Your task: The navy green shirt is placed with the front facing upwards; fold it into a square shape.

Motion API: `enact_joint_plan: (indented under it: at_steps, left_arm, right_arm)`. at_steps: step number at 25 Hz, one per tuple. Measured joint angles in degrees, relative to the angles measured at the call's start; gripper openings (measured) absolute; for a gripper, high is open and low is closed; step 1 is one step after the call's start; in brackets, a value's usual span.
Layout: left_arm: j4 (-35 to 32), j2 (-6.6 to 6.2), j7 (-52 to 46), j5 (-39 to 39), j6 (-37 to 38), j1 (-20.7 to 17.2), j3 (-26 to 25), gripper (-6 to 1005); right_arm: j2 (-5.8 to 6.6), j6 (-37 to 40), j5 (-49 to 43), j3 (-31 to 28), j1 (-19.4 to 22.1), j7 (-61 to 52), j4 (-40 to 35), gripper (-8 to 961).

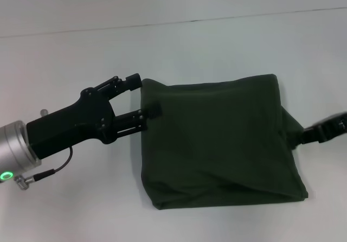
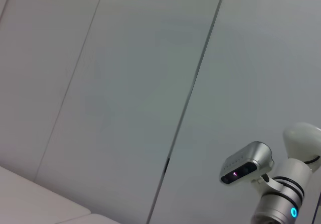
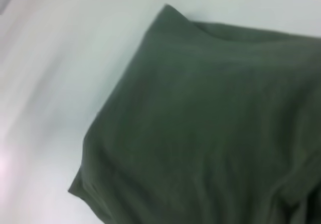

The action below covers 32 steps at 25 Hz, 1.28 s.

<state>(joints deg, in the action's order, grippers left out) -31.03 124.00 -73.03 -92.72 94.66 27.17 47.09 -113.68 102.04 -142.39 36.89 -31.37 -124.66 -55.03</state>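
Between the two grippers, on the white table (image 1: pixel 65 52), lies the shirt (image 1: pixel 217 139), folded into a rough square with plain dark green cloth facing up and no print showing. The left gripper (image 1: pixel 145 95) hovers at the shirt's upper corner on the robot's left; its two black fingers (image 1: pixel 154 110) are spread wide, the far one just at the cloth's corner, the near one well above the edge a little below it, with nothing clamped between them. The right gripper (image 1: pixel 303 136) meets the shirt's opposite side, where the cloth bunches into a point toward it; whether it grips the fabric cannot be told. The right wrist view shows only the shirt (image 3: pixel 210 123) close under that arm, creased, on the table (image 3: pixel 60 83). The left wrist view shows a pale panelled wall (image 2: pixel 125 83) and the right arm's wrist camera (image 2: pixel 248 162).
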Motion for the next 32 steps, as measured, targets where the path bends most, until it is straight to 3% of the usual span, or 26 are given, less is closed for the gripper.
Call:
enact_joint_plan:
  at_steps: [13,21,32]
  left_arm:
    - [0.0,-0.07,-0.2,0.0,-0.5,0.5,-0.1,886]
    - [0.0,-0.07,-0.9,0.0,-0.6,0.7,-0.2,886]
    - [0.1,-0.07,-1.0,0.0,-0.6,0.6,-0.2,886]
  right_arm:
    - [-2.42,-6.6,0.4,5.8,-7.7,4.3,9.4,18]
    - [-5.59,-10.3,0.8,9.1,-11.6,6.6,10.8,17]
    - [-6.24,-15.6,7.2,17.9,-15.4,6.6,17.2,22]
